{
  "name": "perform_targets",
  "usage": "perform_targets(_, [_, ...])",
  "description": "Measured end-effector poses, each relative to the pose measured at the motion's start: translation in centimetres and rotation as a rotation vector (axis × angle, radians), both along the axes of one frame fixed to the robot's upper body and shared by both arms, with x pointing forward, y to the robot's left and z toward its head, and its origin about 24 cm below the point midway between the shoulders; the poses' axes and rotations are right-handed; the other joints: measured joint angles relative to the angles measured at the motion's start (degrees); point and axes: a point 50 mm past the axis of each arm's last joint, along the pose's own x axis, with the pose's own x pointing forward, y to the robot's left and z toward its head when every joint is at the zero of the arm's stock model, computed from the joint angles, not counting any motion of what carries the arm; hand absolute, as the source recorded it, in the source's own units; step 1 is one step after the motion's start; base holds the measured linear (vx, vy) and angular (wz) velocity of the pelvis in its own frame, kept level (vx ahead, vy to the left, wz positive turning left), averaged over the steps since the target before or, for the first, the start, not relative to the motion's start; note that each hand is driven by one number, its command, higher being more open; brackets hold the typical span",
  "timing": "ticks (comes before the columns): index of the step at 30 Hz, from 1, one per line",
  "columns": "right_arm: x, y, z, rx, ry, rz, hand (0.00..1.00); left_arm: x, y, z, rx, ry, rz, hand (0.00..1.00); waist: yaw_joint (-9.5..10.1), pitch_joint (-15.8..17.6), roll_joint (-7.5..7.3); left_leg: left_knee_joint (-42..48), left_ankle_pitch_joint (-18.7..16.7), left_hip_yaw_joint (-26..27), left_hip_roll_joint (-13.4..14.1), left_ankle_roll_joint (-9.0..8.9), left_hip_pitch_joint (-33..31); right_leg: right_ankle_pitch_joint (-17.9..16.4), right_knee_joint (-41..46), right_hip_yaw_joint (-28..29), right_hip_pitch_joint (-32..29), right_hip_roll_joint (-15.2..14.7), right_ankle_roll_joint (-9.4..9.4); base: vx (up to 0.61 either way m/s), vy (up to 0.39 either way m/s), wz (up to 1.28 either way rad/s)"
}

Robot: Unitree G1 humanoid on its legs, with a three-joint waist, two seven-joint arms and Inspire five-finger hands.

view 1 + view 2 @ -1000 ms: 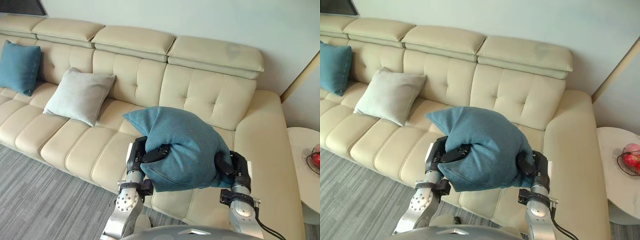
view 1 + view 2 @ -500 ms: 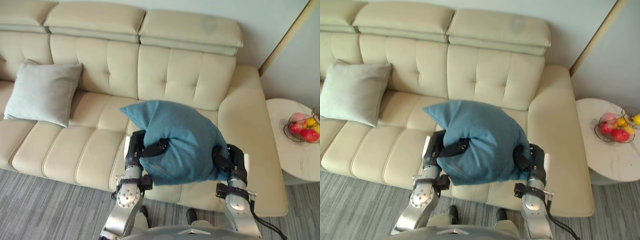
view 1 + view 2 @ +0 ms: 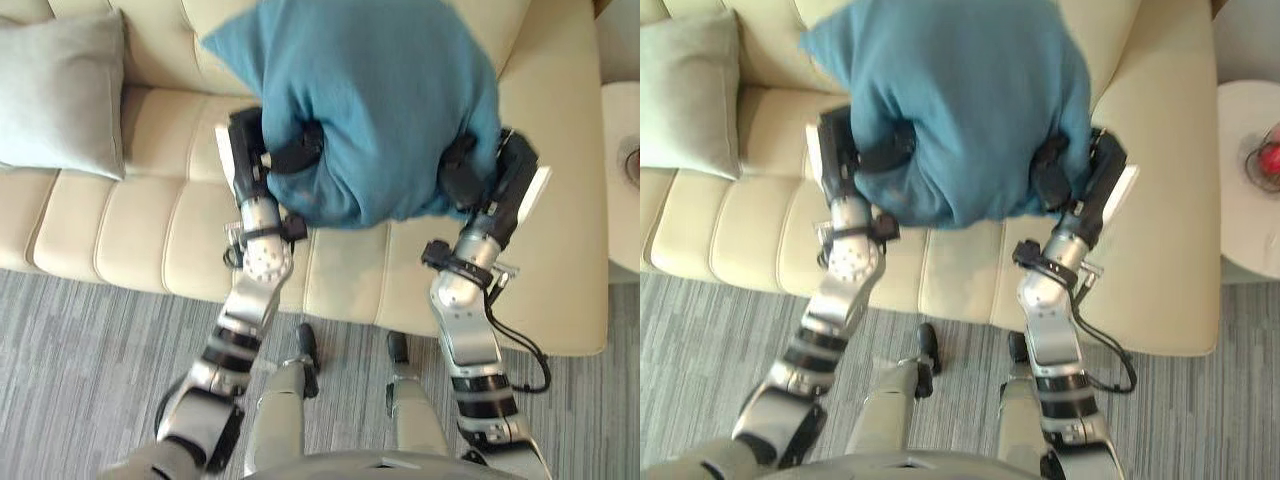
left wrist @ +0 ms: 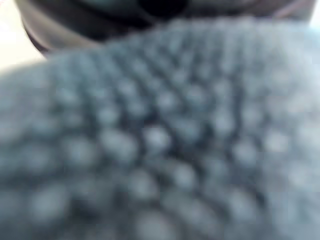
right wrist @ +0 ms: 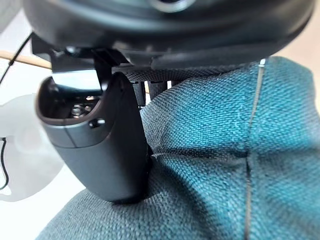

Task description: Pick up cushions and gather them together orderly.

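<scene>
Over the sofa's (image 3: 130,230) right end I held the teal cushion (image 3: 370,90) clear of the seat, with the grey cushion (image 3: 60,90) resting far left. My left hand (image 3: 250,150) and right hand (image 3: 500,175) clamped the teal one's sides, thumbs curled into the fabric.

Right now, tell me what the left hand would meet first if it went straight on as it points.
The blue cushion: the left hand grips its side, and its wrist view has the fabric right against it. Beyond that, probably the sofa, though depth is unclear.

The teal cushion (image 3: 380,90) is coarse, matt woven cloth. The cream sofa (image 3: 120,230) looks smooth and leathery, faintly glossy.
</scene>
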Motion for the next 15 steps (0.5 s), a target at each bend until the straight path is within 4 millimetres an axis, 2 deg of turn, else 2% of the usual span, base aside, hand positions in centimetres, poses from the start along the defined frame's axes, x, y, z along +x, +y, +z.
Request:
perform_targets(1, [0.2, 0.0, 1.0, 0.009, -0.035, -0.01, 0.0, 0.5, 0.1, 1.2, 0.022, -0.026, 0.007, 1.0, -0.09, 0.68, 0.05, -0.1, 0.36, -0.01, 0.0, 0.08, -0.71, 0.39, -0.22, 0.01, -0.7, 0.02, -0.02, -0.07, -0.006, 0.01])
perform_targets(2, [0.7, 0.0, 3.0, 0.017, -0.104, -0.033, 0.0, 1.3, 0.1, 3.7, 0.055, -0.081, 0.019, 1.0, -0.5, 2.29, 0.03, -0.37, 1.1, -0.04, -0.02, 0.13, -1.88, 1.14, -0.61, 0.01, -1.85, 0.03, 0.04, -0.05, -0.002, 0.01])
perform_targets(3, [0.8, 0.1, 3.6, 0.016, -0.125, -0.042, 0.0, 1.5, 0.1, 4.6, 0.064, -0.098, 0.023, 1.0, -0.59, 2.81, 0.0, -0.48, 1.36, -0.04, -0.02, 0.2, -2.29, 1.39, -0.76, 0.03, -2.28, 0.03, 0.04, -0.04, 0.001, 0.02])
perform_targets(4, [1.3, 0.2, 5.9, 0.027, -0.197, -0.061, 1.0, 2.1, -0.2, 7.7, 0.089, -0.158, 0.035, 1.0, -0.99, 4.62, 0.0, -0.86, 2.21, -0.12, -0.03, 0.29, -3.79, 2.44, -1.73, 0.03, -3.36, 0.06, 0.13, 0.0, 0.0, 0.0])
perform_targets(6, [2.2, 0.1, 8.2, 0.051, -0.25, -0.085, 1.0, 2.7, -0.6, 10.9, 0.103, -0.207, 0.049, 1.0, -1.34, 6.33, 0.02, -1.84, 3.18, -0.17, -0.1, 0.33, -5.14, 3.65, -3.07, 0.0, -4.48, 0.05, 0.1, 0.0, 0.0, 0.0])
perform_targets(9, [3.0, 0.0, 10.5, 0.077, -0.275, -0.115, 1.0, 3.1, -0.8, 14.3, 0.092, -0.237, 0.068, 1.0, -1.5, 8.32, -0.02, -3.26, 4.17, -0.2, -0.01, 0.11, -6.14, 4.77, -4.51, -0.08, -5.45, 0.27, -0.04, 0.06, 0.01, 0.0])
perform_targets(13, [3.6, -0.1, 11.7, 0.094, -0.267, -0.133, 1.0, 3.3, -0.7, 15.9, 0.082, -0.231, 0.072, 1.0, -1.87, 9.28, -0.06, -4.85, 5.0, -0.29, 0.14, -0.27, -7.29, 4.84, -4.65, -0.22, -7.14, 0.59, -0.06, 0.09, 0.003, 0.01])
perform_targets(15, [4.4, -0.2, 12.7, 0.101, -0.255, -0.14, 1.0, 3.9, -0.4, 16.5, 0.067, -0.196, 0.062, 1.0, -2.41, 11.64, -0.07, -5.55, 5.38, -1.22, 0.52, -0.7, -7.65, 4.88, -4.66, -1.04, -7.53, 1.09, -0.08, 0.16, 0.002, 0.06])
